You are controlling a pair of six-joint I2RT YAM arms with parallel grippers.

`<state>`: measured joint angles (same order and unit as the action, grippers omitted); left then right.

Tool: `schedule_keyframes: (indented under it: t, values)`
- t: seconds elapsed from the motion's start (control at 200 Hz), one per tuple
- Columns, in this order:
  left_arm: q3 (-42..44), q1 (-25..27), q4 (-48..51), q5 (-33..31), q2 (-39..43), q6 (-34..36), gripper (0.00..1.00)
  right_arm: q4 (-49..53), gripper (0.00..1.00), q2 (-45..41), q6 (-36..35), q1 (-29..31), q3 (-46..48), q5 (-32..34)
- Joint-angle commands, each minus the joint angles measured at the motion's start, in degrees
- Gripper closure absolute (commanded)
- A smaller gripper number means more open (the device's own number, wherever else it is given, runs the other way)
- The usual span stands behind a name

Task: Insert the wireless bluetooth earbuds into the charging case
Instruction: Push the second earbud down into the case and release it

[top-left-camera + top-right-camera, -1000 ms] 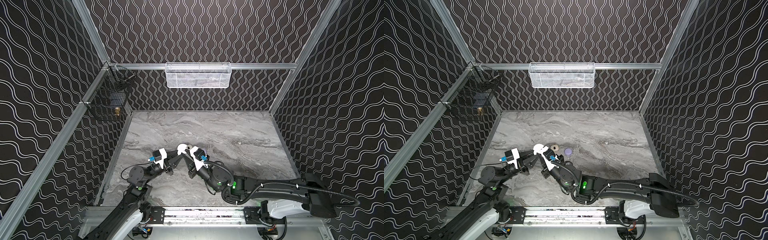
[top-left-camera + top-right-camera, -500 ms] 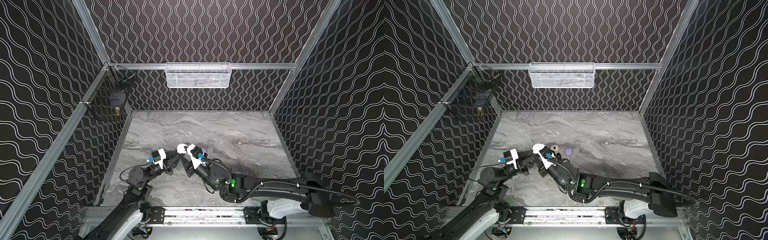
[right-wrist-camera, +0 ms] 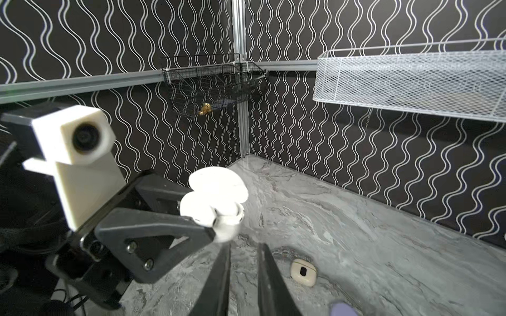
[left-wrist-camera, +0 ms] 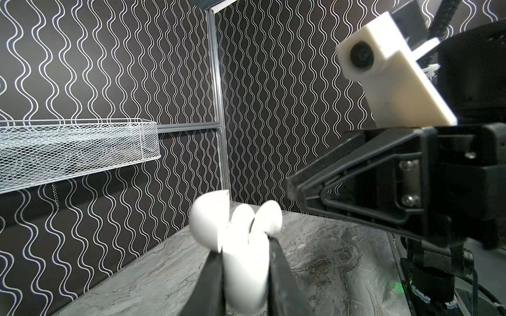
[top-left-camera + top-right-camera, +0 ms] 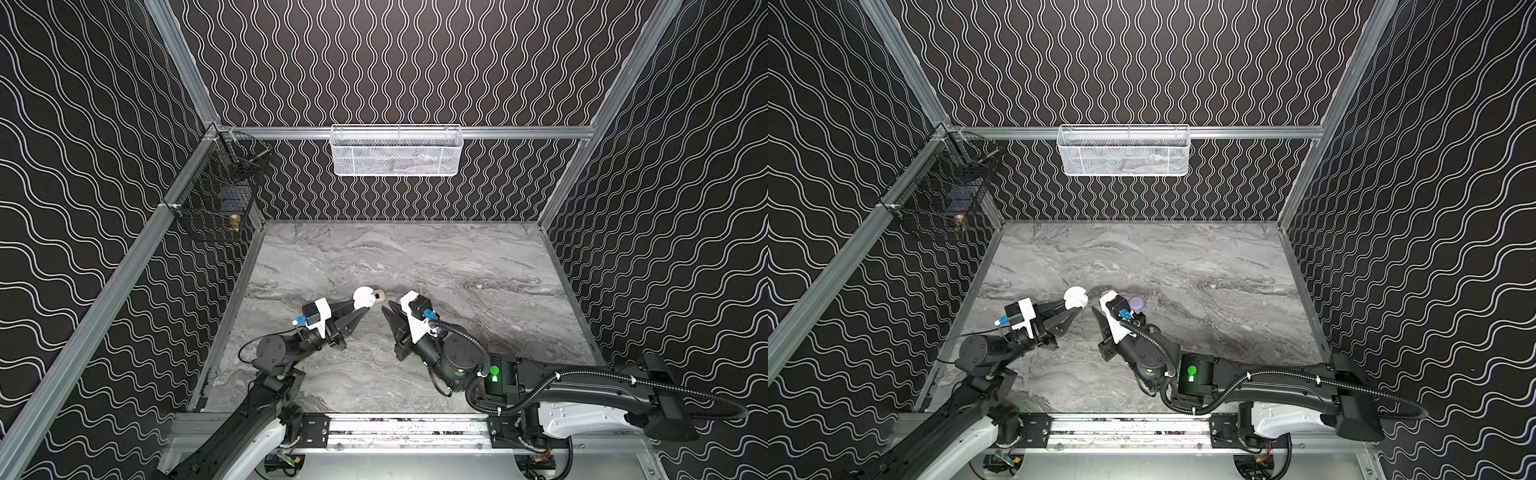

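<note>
Grey marble tabletop [image 5: 457, 270], black wavy-line walls all round.

left fingers [image 5: 360, 313]: clamped on the white case [image 5: 365, 297], one finger on each side of its body. Case is held clear of the tabletop with its lid [image 4: 208, 221] hinged open. Two white earbuds [image 4: 242, 216] sit side by side in the case, rounded heads poking out of the top.

right fingers [image 5: 388, 316]: drawn nearly together with only a thin gap, nothing in it. Tips point at the case from just beside it, not touching.

Both sets of fingers meet at lower middle of the frame in both top views. Left arm comes in from lower left, right arm from lower right.

Beige case [image 3: 303, 272] lies flat on the tabletop just behind the held case, dark slot facing up. Lavender piece [image 5: 1137, 303] sits on the tabletop right beside the right wrist camera, mostly in view in the top right view. Can't tell what it is.

White mesh basket [image 5: 397, 151] hangs on the back wall, upper middle. Black wire basket [image 5: 216, 195] hangs in the corner, upper left, with a small brass item [image 5: 235, 222] inside.
</note>
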<state>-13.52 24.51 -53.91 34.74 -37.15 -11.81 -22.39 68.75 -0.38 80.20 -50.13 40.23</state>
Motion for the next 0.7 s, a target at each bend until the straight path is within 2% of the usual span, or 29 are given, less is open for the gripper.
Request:
schedule_keyframes:
  t: [0.0, 0.305, 0.51, 0.696]
  values:
    - [-0.46, 0.07, -2.58, 0.94, 0.18, -0.23, 1.00, 2.85, 0.85, 1.99, 3.03, -0.28, -1.87, 3.36]
    - [0.00, 0.06, -2.05, 0.94, 1.50, 0.18, 1.00, 3.69, 0.88, 6.13, 1.35, -0.32, -8.51, 0.16]
    - [-0.02, 0.10, -2.85, 0.73, 0.43, 0.21, 1.00, 4.60, 0.89, 6.21, 2.12, -0.23, -9.71, -4.01]
    - [0.07, 0.06, -3.60, 0.42, -0.22, -0.06, 1.00, 5.00, 0.90, 6.68, 3.49, -0.22, -9.98, -4.95]
